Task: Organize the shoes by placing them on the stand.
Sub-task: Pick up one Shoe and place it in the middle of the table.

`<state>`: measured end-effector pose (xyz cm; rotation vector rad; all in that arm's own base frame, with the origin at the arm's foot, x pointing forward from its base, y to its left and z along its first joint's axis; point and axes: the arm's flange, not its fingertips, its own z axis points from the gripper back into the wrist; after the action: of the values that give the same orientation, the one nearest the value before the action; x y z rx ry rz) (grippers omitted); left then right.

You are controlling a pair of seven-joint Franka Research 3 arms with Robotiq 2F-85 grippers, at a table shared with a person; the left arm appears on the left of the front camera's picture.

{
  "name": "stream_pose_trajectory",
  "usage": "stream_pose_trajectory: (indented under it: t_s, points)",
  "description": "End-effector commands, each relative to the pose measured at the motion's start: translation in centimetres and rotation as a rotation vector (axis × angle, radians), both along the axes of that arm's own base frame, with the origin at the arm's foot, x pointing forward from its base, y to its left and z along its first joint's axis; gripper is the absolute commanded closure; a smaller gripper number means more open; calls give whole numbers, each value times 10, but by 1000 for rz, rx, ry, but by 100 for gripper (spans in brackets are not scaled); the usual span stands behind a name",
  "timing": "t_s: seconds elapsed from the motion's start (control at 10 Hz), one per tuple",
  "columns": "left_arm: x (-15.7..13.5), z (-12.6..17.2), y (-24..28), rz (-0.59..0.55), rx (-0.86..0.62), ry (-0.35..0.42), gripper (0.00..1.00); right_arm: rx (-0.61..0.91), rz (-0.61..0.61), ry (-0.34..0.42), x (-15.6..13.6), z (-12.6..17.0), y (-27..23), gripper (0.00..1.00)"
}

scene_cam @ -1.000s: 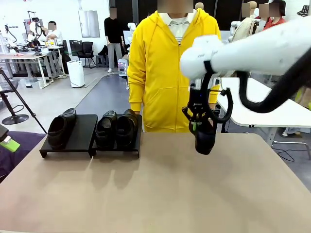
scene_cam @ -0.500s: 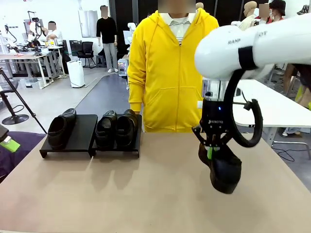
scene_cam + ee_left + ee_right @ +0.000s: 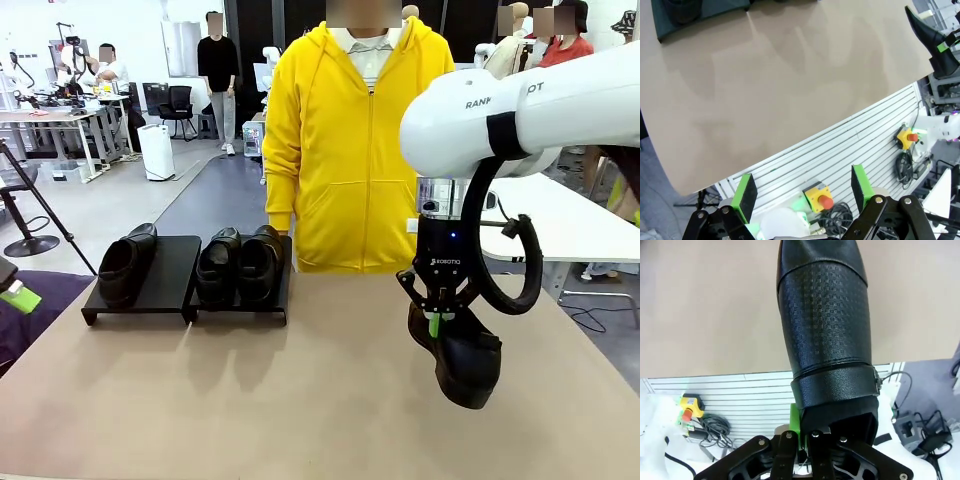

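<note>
The right claw (image 3: 437, 322) is clamped on the heel rim of the fourth shoe (image 3: 458, 350), which hangs toe-down above the bench (image 3: 300, 400). The stand (image 3: 165, 285) lies well to its left, three loafers aboard; the free slot seems to be beside the lone shoe (image 3: 125, 263). Bare bench lies between. The left claw (image 3: 805, 192) gapes wide, empty.

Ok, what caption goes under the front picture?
Right gripper lifts the last shoe; three wait on the stand.
</note>
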<state>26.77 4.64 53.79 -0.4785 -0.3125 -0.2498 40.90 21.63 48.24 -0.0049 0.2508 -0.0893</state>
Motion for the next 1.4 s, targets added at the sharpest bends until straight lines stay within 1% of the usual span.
stream_pose_trajectory:
  t_s: [0.0, 0.1, 0.2, 0.3, 0.4, 0.5, 0.6, 0.7, 0.8, 0.9, 1.0, 1.3]
  points:
    - [0, 3, 2, 1, -9, 4, 3, 20, 41, -84, -12, -1, 26, 100]
    - [0, 3, 2, 1, -9, 4, 3, 37, 49, -159, -31, -2, 63, 100]
    - [0, 3, 2, 1, -9, 4, 3, 17, 14, -210, -42, -7, 98, 100]
    - [0, 3, 2, 1, -9, 4, 3, 10, -11, -259, -44, -15, 130, 100]
    - [0, 3, 2, 1, -9, 4, 3, -1, -20, -263, -42, -27, 152, 100]
    - [0, 3, 2, 1, -9, 4, 3, -32, -68, -266, -39, -39, 174, 100]
    - [0, 3, 2, 1, -9, 4, 3, -19, -47, -257, -36, -49, 193, 100]
    - [0, 3, 2, 1, -9, 4, 3, -36, -82, -266, -33, -59, 209, 100]
    - [0, 3, 2, 1, -9, 4, 3, -37, -86, -283, -28, -69, 220, 100]
    - [0, 3, 2, 1, -9, 4, 3, -30, -20, -265, -23, -78, 229, 100]
    - [0, 3, 2, 1, -9, 4, 3, -40, 6, -239, -18, -87, 236, 100]
    - [0, 3, 2, 1, -9, 4, 3, -41, 41, -229, -12, -101, 248, 100]
